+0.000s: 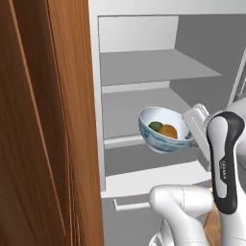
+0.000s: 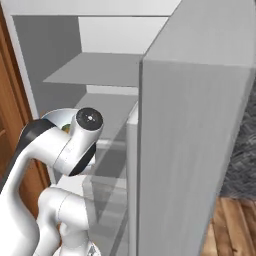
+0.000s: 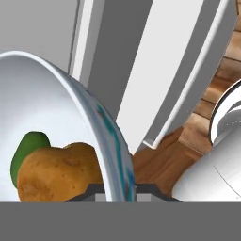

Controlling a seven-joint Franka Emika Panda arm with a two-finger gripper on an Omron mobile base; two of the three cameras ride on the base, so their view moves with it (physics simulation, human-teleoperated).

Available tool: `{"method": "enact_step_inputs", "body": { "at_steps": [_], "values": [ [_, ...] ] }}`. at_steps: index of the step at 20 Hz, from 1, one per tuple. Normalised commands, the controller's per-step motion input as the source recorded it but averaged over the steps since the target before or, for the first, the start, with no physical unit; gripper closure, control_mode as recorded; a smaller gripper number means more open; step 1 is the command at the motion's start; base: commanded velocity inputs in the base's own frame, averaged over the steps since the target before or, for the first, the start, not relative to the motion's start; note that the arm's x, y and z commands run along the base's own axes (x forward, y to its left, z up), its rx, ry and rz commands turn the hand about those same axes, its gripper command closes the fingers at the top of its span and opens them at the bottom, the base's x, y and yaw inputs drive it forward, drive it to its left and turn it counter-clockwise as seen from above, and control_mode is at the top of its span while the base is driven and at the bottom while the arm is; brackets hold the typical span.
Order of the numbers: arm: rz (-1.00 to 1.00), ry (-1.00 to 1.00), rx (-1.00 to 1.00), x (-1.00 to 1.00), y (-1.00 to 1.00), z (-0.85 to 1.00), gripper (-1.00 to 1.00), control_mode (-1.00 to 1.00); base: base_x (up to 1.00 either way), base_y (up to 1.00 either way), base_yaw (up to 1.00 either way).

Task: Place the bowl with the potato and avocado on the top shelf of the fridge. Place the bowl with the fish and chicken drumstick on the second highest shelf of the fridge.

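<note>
Bowl (image 2: 59,118): arm is covering all but a rim sliver at left centre of the right base view. Gripper (image 3: 115,190): fingertips are being cut off at the hand view's bottom, bowl's rim clamped between them. Avocado (image 3: 28,149): potato (image 3: 59,172) is hiding its lower part. Fridge (image 1: 144,72): frame edges are cropping it.

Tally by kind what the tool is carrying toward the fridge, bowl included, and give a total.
Bowl: 1, white with a blue pattern, tilted, its rim clamped in the tool
Potato: 1, orange-brown, inside the bowl
Avocado: 1, green, behind the potato
Total: 3
</note>
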Motion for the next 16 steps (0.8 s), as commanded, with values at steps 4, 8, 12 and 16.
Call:
{"method": "enact_step_inputs", "body": {
  "at_steps": [4,8,12,16],
  "values": [
    [0.0,0.0,0.0,0.0,0.0,0.0,1.0,1.0,0.5,0.08,-0.11],
    [-0.03,-0.05,-0.02,0.0,0.06,0.04,1.0,-1.0,0.26,0.19,-0.08],
    [-0.13,-0.35,-0.13,-0.02,0.16,0.45,1.0,-1.0,0.0,0.0,0.0],
    [-0.18,-0.39,-0.1,-0.08,0.02,0.8,1.0,-1.0,0.0,0.0,0.0]
  ]
}}
